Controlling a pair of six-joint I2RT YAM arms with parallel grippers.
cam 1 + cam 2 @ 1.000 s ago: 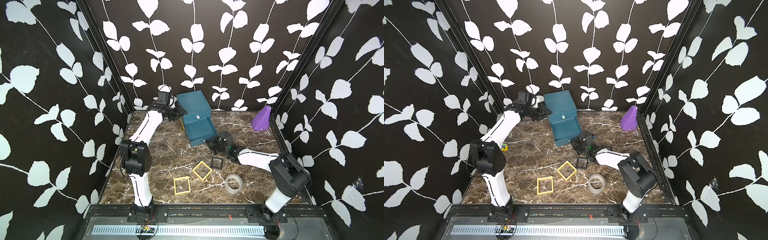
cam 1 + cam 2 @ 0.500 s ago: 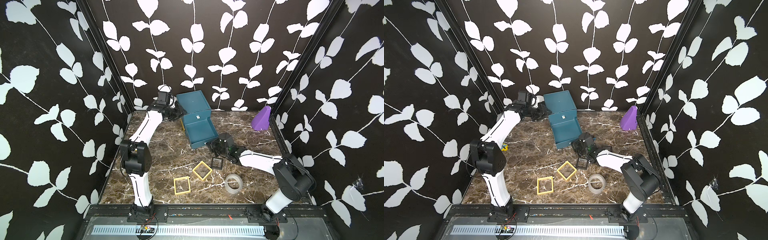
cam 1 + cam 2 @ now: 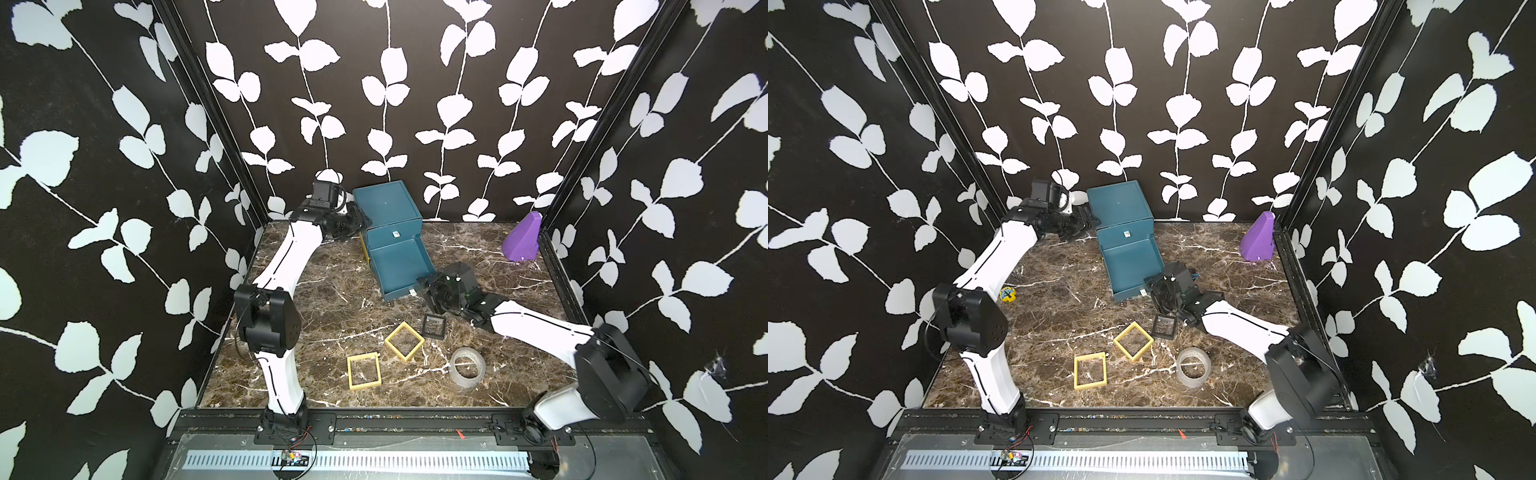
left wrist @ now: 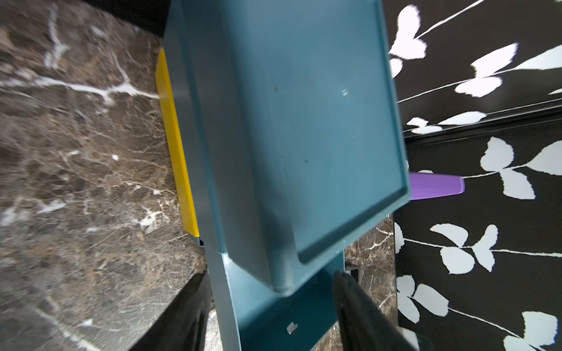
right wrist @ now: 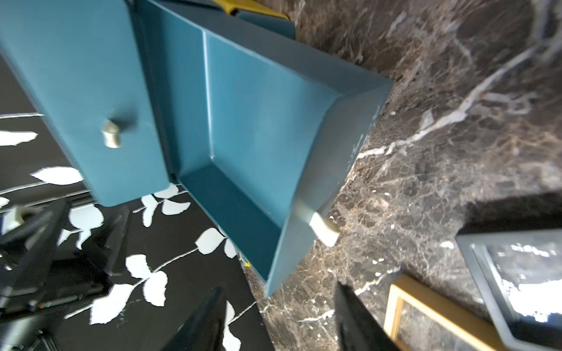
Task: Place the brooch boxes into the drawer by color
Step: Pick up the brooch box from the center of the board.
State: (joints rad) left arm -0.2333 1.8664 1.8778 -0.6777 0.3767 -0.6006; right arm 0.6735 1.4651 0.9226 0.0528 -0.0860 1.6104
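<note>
In both top views I am working at the teal chest, with one drawer drawn out of its front. That open drawer is showing a bare floor, with nothing lying in it. My right gripper is hovering just beside the drawer's front, and my left gripper is sitting close against the chest's side. Out in front of the chest, three boxes are lying on the marble table. The black brooch box is nearest the drawer front, one yellow brooch box is just past it, and the second yellow brooch box is farther out. The tape roll and purple wedge are not mine to sort.

No grey box and no second black one is showing. I cannot tell whether they are lying in the shut drawers.

In the left wrist view my fingers are spread either side of the chest's corner, near its yellow strip. I cannot tell whether they are touching it.

In the right wrist view my fingers are spread and pinching nothing, and the drawer's knob is standing free ahead of them. So I am judging the sorting barely begun — at least these three boxes are left.
</note>
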